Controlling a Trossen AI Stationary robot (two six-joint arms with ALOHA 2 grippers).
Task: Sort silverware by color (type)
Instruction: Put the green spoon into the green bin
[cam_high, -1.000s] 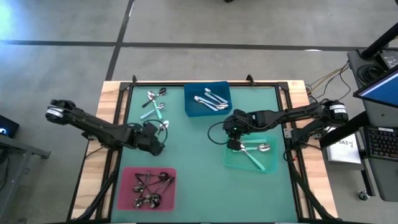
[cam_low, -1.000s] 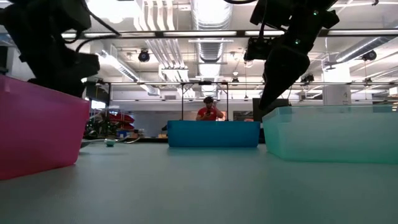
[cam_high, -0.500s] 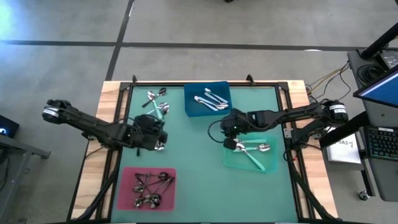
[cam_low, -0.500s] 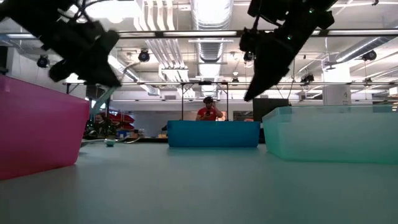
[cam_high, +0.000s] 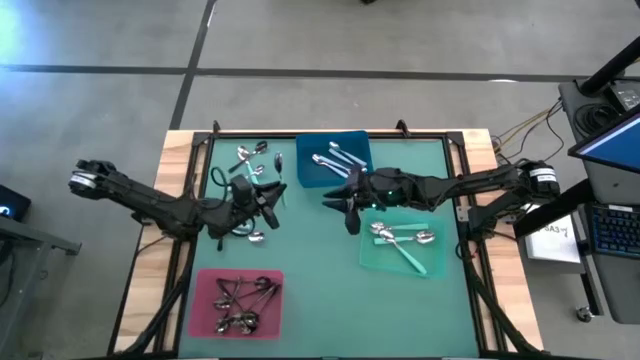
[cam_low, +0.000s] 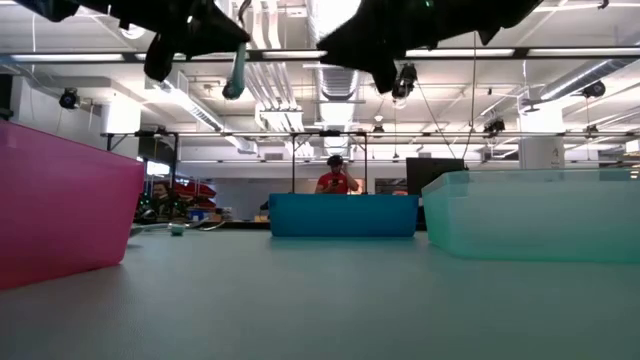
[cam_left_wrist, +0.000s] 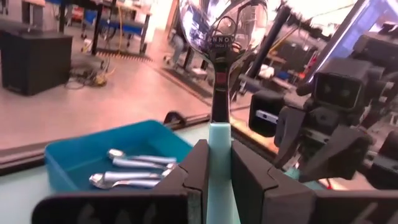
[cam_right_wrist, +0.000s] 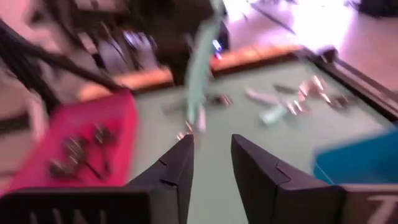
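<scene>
Workshop hall behind green table (cam_high: 310, 260). Left gripper (cam_left_wrist: 215, 163) above table's centre-left, clamped on teal-handled spoon (cam_left_wrist: 219, 93); wrist view alone shows bowl upright. Right gripper (cam_right_wrist: 210, 163) at 3 o'clock of it, fingers parted, empty. Loose spoons (cam_high: 248, 160) at table's 11 o'clock, seen clearly only from overhead.

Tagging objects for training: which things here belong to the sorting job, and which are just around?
Job: teal-handled spoon in left gripper; loose spoons; right gripper; pink, blue, green trays.
Around: laptop; person in the room behind.
</scene>
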